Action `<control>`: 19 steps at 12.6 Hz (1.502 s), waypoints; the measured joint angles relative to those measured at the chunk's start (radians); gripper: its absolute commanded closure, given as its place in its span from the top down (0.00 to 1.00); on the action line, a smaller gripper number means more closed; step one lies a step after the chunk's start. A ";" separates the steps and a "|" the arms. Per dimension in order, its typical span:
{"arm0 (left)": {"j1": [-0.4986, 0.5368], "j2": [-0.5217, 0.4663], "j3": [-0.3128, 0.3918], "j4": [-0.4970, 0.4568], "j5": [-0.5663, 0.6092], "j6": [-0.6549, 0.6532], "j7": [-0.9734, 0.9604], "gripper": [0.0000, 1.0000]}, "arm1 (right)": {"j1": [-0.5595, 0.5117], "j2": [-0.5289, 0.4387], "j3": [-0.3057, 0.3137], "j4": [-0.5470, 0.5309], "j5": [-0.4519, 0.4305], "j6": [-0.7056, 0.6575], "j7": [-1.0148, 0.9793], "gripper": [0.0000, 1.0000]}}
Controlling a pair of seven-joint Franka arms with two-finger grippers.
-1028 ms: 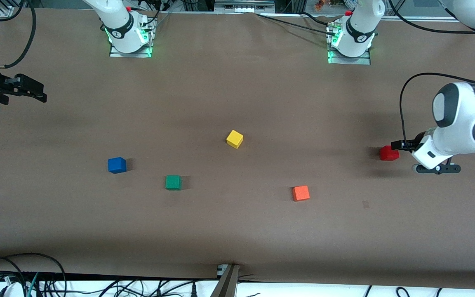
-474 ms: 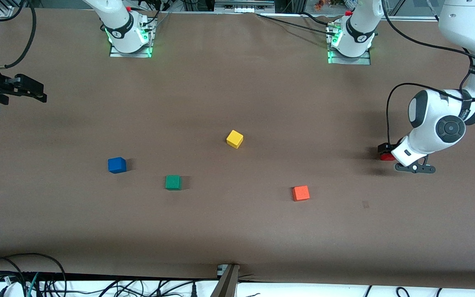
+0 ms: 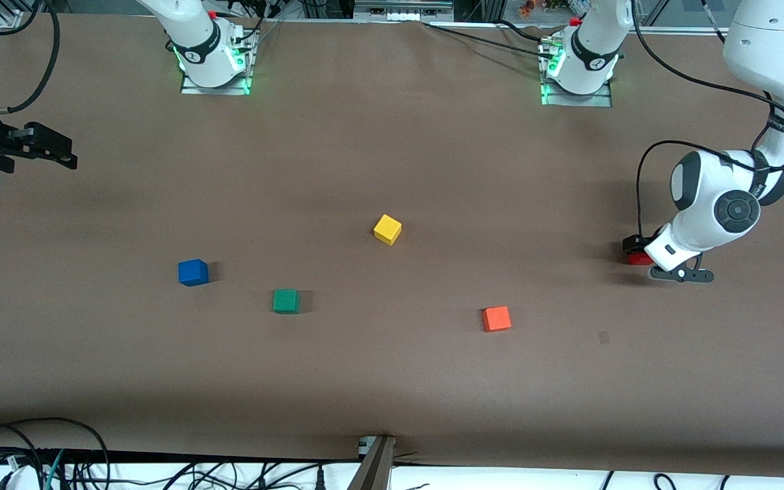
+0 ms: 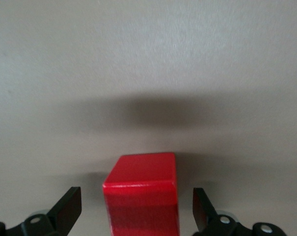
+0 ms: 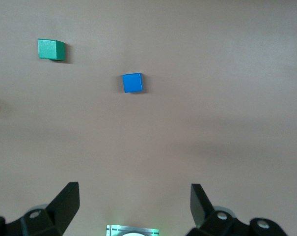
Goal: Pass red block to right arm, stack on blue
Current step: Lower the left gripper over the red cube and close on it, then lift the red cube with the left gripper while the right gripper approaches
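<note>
The red block [image 3: 637, 258] rests on the brown table near the left arm's end. My left gripper [image 3: 639, 250] is low over it and open. In the left wrist view the red block [image 4: 141, 196] stands between the two black fingertips [image 4: 69, 201] of the left gripper [image 4: 137, 204], with a gap on each side. The blue block [image 3: 192, 272] lies toward the right arm's end and also shows in the right wrist view [image 5: 132, 82]. My right gripper [image 3: 58, 153] waits over the table's edge at that end, open and empty [image 5: 133, 194].
A green cube [image 3: 286, 301] sits beside the blue block, slightly nearer the camera. A yellow cube [image 3: 387, 229] lies mid-table. An orange-red cube [image 3: 496, 318] sits nearer the camera than the red block. Both arm bases stand along the table's back edge.
The left arm has swung in over the red block and come down, so the block now sits between its fingers. The right arm has not moved.
</note>
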 measured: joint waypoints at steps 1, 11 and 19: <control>0.001 0.001 0.000 -0.004 0.000 0.004 0.000 0.76 | 0.000 0.000 0.000 0.000 0.000 0.000 0.000 1.00; 0.006 -0.019 -0.077 0.080 -0.005 -0.147 0.000 0.00 | 0.004 0.009 0.002 0.000 0.000 0.000 0.000 1.00; 0.007 -0.047 -0.187 0.316 -0.439 -0.444 0.433 0.01 | 0.002 0.099 0.005 -0.001 0.150 0.004 0.000 1.00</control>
